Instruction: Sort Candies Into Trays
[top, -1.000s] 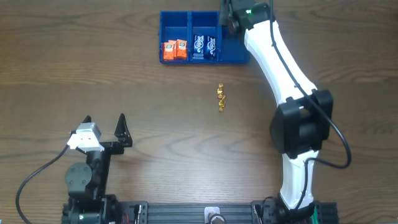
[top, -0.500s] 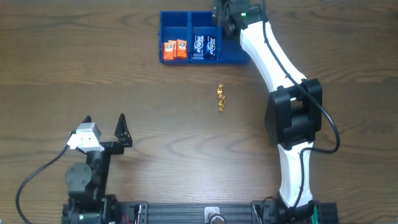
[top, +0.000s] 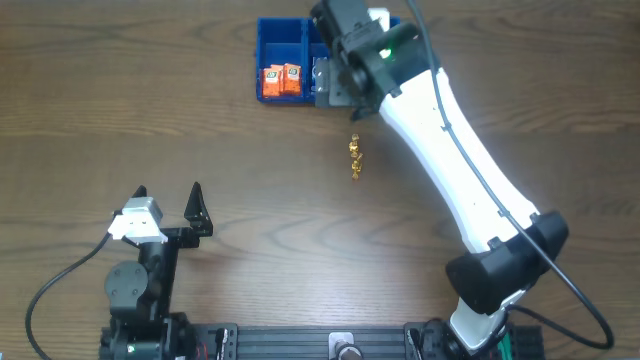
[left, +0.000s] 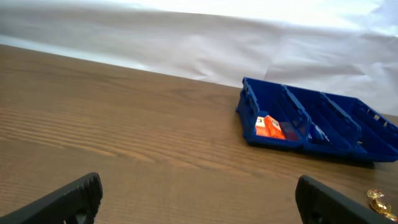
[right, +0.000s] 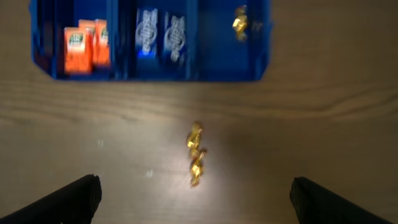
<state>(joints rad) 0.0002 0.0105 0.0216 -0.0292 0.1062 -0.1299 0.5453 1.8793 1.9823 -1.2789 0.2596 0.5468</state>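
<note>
A blue three-compartment tray holds orange candies in one end compartment, blue candies in the middle one and a gold candy in the other end one. Several gold candies lie in a short row on the table just in front of the tray, also seen as gold candies. My right gripper hangs open and empty above the tray's front edge, over those gold candies. My left gripper stands open and empty far off at the near left, facing the tray.
The brown wooden table stretches bare to the left of the tray and the gold candies. The right arm slants across the right half of the table. A white backdrop stands behind the table's far edge.
The right arm has swung its gripper from above the tray's right compartment back and leftward, over the tray's front edge. The left arm has kept still.
</note>
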